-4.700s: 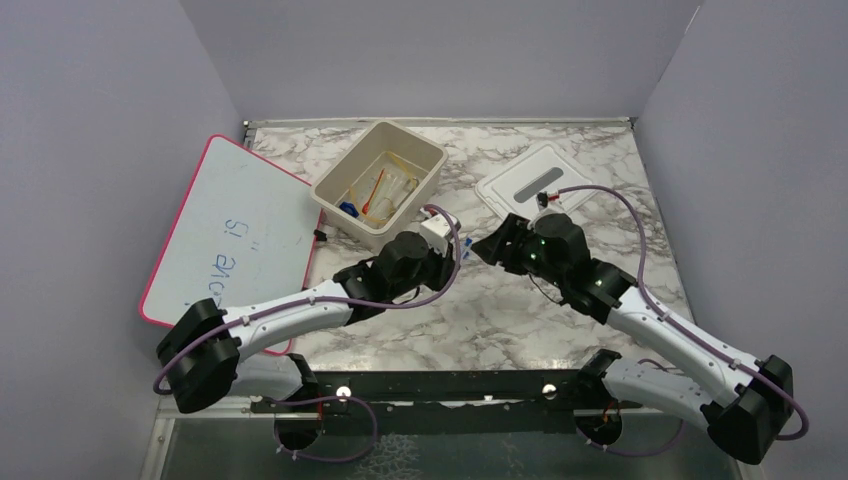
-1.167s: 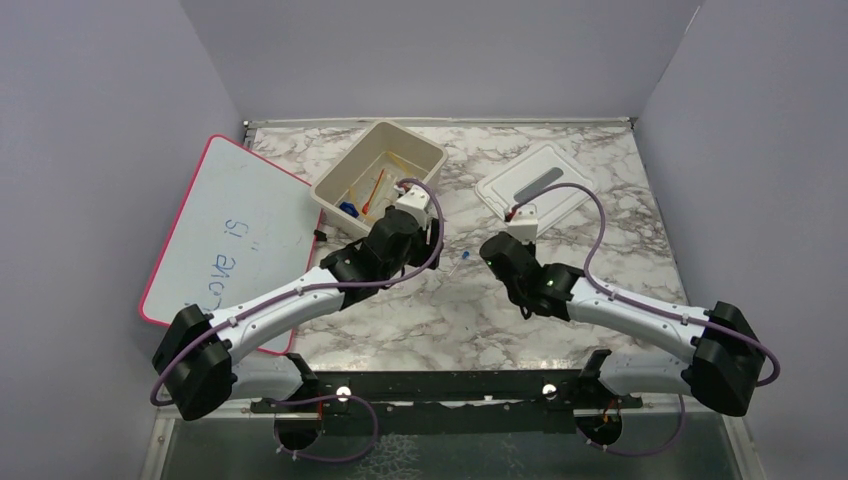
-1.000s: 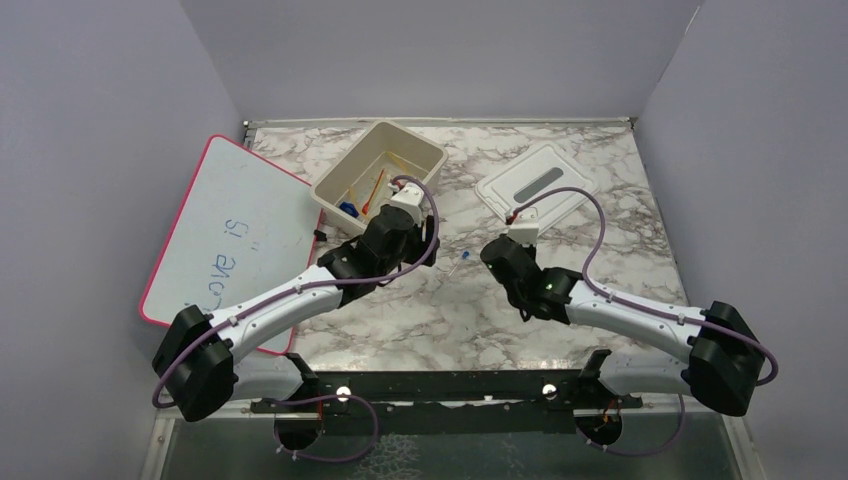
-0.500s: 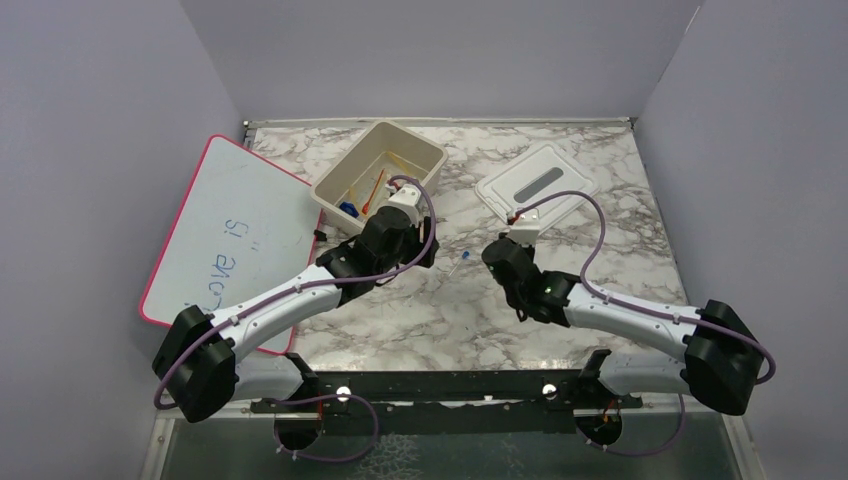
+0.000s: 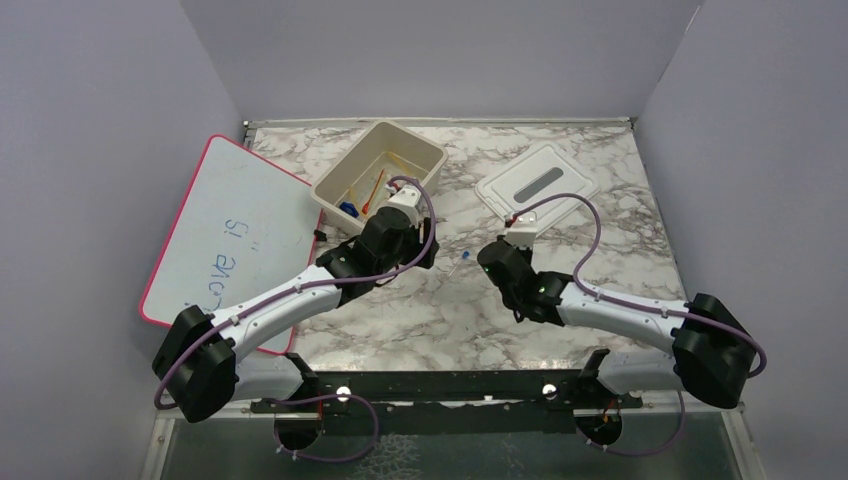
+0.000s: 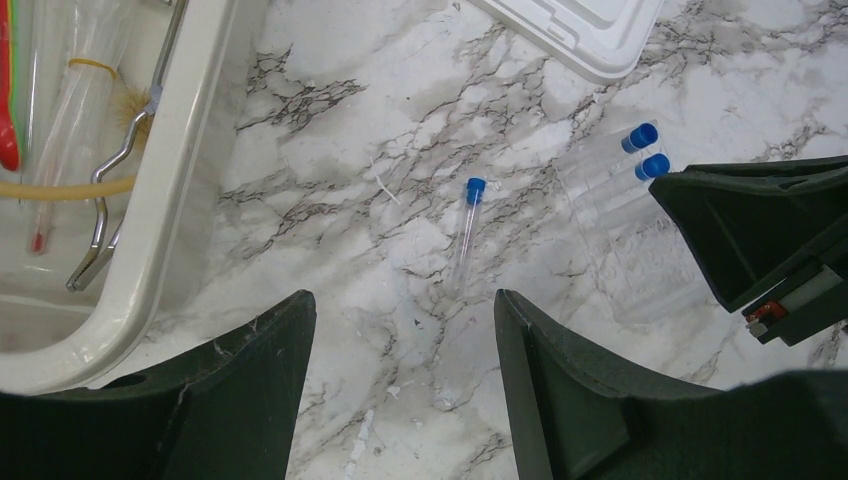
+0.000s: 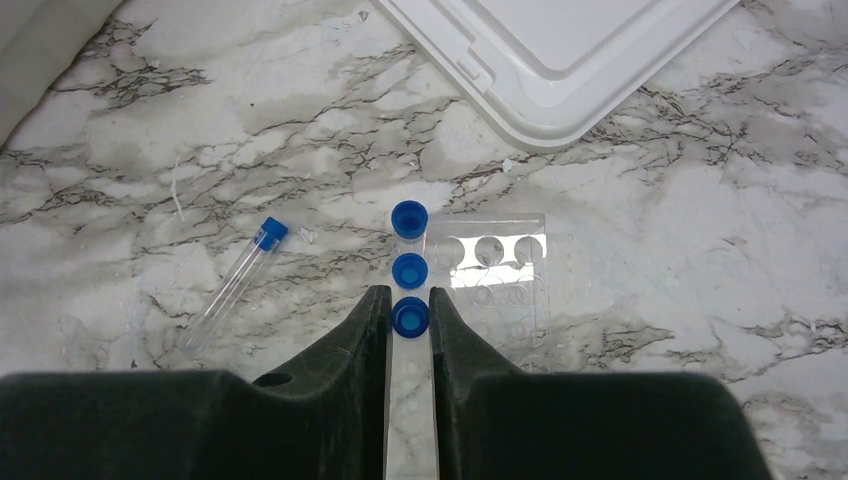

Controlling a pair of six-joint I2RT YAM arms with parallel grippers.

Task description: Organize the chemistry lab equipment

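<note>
- Now a blue-capped tube (image 7: 409,316) sits pinched in the right gripper (image 7: 408,296), lined up with two capped tubes (image 7: 409,270) in the clear rack (image 7: 500,285).
- A loose tube (image 7: 232,287) lies beside it.
- The left gripper (image 6: 400,300) hangs wide open, empty.

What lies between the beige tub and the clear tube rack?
One loose blue-capped tube, lying flat on the table; clearest in the left wrist view.

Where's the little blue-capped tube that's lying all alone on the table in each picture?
Top view: the lone tube lies near the middle.
Left wrist: lone tube dead centre, cap uppermost.
Right wrist: lone tube left of middle, slanted.
Shared landmark: the white lid, up and right of the tube every time.
</note>
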